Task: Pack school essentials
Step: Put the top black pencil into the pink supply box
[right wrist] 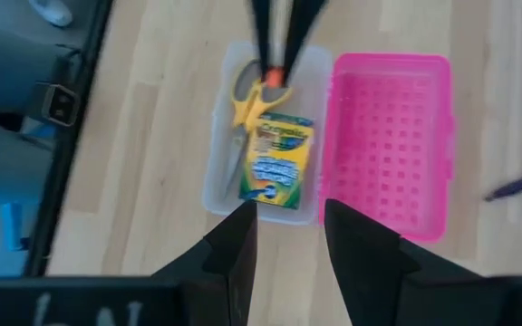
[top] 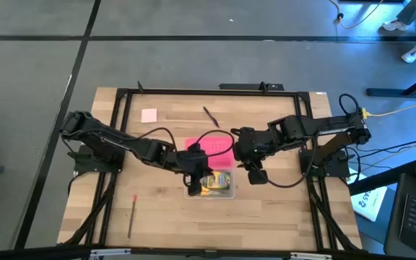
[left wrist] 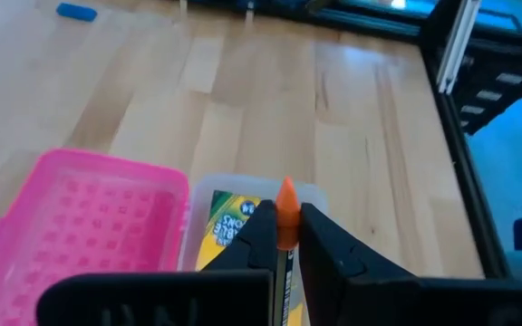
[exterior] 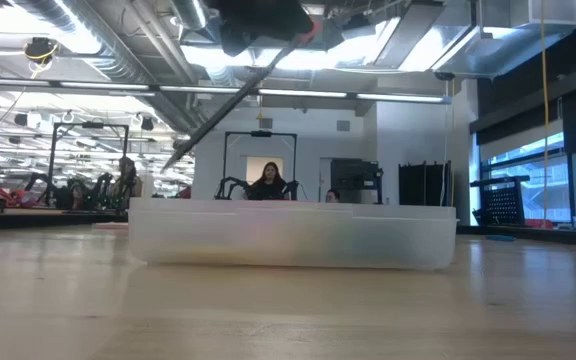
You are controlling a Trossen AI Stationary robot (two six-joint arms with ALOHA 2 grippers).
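A clear case [top: 214, 189] with its pink lid [top: 211, 146] open lies mid-table. In it are yellow-handled scissors [right wrist: 252, 95] and a yellow-green crayon box [right wrist: 279, 158]. My left gripper [left wrist: 284, 231] hovers over the case, shut on a pencil with an orange end [left wrist: 285, 206]. My right gripper [right wrist: 288, 231] hangs open above the case's right side with nothing between its fingers. A pale pink pad [top: 149, 115], a dark pen [top: 211, 115] and a red pencil [top: 132, 213] lie on the table. A blue piece [left wrist: 77, 12] lies farther off. My left gripper pinches the pencil between its two fingers, just behind the orange end [left wrist: 285, 237], which sticks out past the fingertips. The pencil lies across the fingers, which slant down toward the case. It is lifted clear, above the case's scissors end [right wrist: 275, 77].
A black frame [top: 121, 94] runs round the wooden table. The pad and pen lie toward the far edge and the red pencil near the front left. Cables trail off the right arm. People and equipment show in the room beyond the table.
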